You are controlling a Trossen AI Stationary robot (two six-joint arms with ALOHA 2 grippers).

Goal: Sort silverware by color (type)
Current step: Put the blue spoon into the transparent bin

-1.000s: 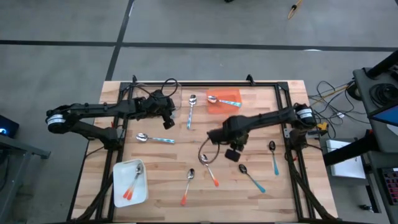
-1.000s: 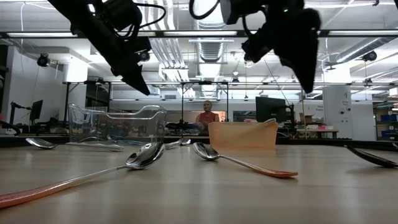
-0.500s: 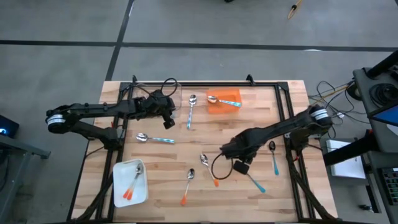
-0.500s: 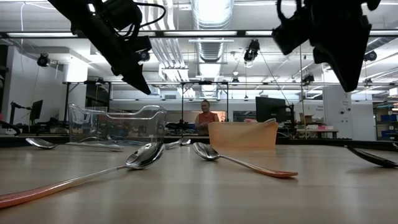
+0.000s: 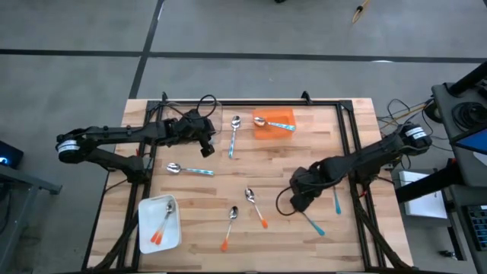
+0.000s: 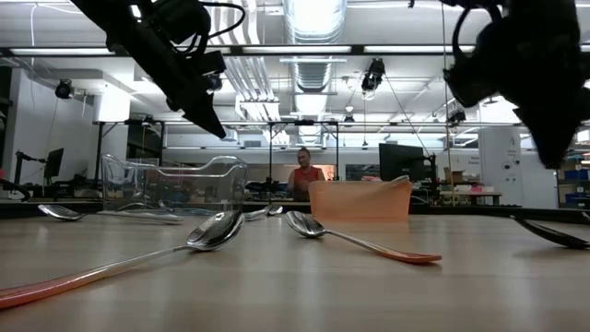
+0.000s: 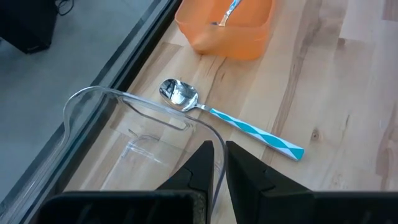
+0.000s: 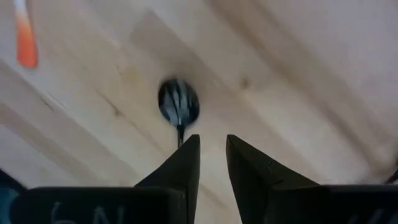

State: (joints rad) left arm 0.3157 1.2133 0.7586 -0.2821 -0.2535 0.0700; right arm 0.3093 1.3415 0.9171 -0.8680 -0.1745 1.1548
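Flanking the right hand (image 5: 298, 204), slightly parted above a dark spoon (image 8: 178, 103), lie orange-handled spoons (image 5: 255, 206).

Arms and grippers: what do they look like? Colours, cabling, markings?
Both arms are dark, slim and jointed, each with a pale band near its base. Loose black cable loops hang by the left gripper and the right gripper. Each gripper ends in two dark, tapered fingers. No readable markings.
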